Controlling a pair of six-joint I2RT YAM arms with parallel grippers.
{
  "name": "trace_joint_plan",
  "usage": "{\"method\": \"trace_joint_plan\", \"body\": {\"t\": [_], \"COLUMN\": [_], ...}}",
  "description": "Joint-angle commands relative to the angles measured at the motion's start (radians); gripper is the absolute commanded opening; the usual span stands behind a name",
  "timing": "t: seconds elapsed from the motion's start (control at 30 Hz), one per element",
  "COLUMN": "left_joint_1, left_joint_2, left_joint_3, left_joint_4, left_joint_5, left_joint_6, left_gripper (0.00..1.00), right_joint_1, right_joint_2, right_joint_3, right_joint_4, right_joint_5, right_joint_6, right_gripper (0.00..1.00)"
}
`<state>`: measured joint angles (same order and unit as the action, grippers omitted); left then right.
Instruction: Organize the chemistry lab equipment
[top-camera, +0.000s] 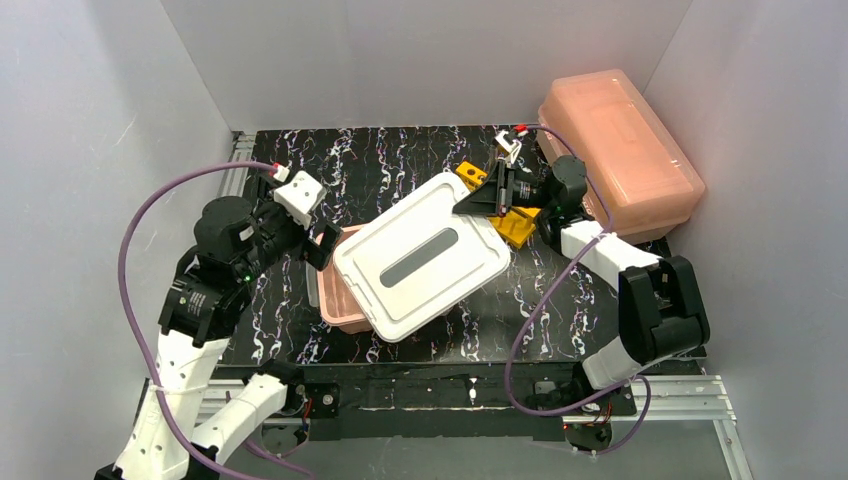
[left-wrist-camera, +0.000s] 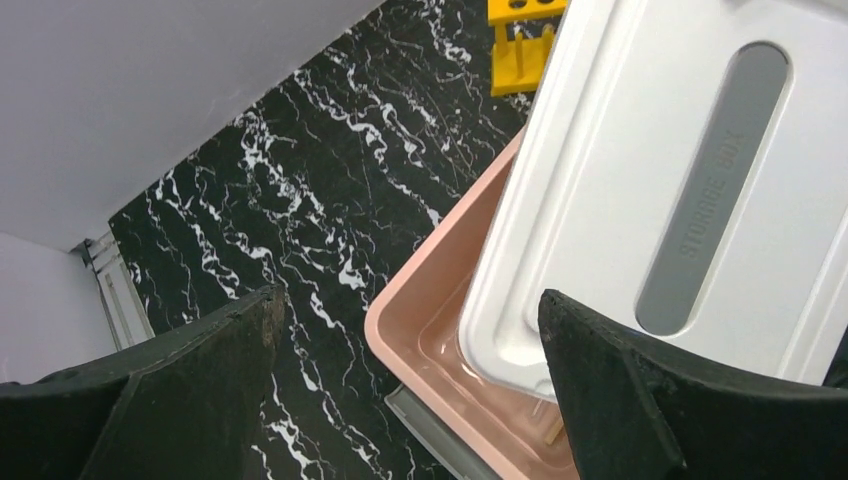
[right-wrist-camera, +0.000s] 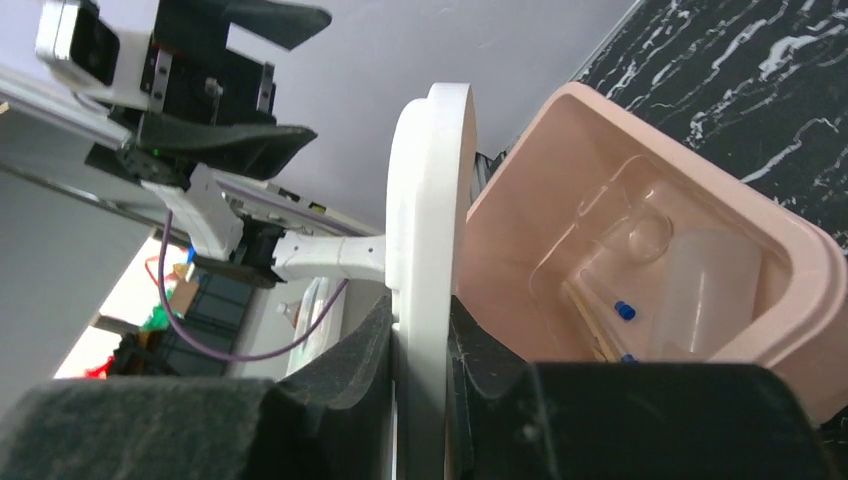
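Observation:
My right gripper (top-camera: 478, 200) is shut on the far right edge of the white lid (top-camera: 420, 255), which it holds tilted over the open pink tub (top-camera: 335, 300). In the right wrist view the lid (right-wrist-camera: 430, 200) stands edge-on between my fingers (right-wrist-camera: 360, 350). The tub (right-wrist-camera: 800, 260) holds clear glassware (right-wrist-camera: 700, 290), thin brown rods (right-wrist-camera: 590, 320) and blue-capped tubes (right-wrist-camera: 624, 310). The yellow tube rack (top-camera: 515, 228) lies under my right wrist. My left gripper (top-camera: 325, 245) is open and empty at the tub's left corner (left-wrist-camera: 420, 320). A brown rod tip (left-wrist-camera: 550, 432) shows under the lid (left-wrist-camera: 700, 180). The red-capped bottle is hidden.
A second pink tub (top-camera: 620, 150), turned upside down, stands at the back right against the wall. A grey flat edge (left-wrist-camera: 430, 425) sticks out from under the open tub. The yellow rack (left-wrist-camera: 520, 40) shows beyond the lid. Black marble tabletop (top-camera: 400, 165) lies behind.

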<state>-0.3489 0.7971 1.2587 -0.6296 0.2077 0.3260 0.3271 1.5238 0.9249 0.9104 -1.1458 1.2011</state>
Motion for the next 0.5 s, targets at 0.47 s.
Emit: {"method": "trace_joint_plan", "body": {"t": [0.47], "left_joint_1": [0.000], "left_joint_2": [-0.063], "left_joint_3": [-0.118], "left_joint_4": [-0.052], "left_joint_5": [-0.025], "left_joint_6": [-0.025], "left_gripper": [0.98], "right_joint_1": [-0.005], "right_joint_2": [0.018], "right_joint_3": [-0.124], "right_joint_4": [-0.083], "right_joint_5": [0.362], "right_joint_6": [0.022], "right_gripper": [0.01]}}
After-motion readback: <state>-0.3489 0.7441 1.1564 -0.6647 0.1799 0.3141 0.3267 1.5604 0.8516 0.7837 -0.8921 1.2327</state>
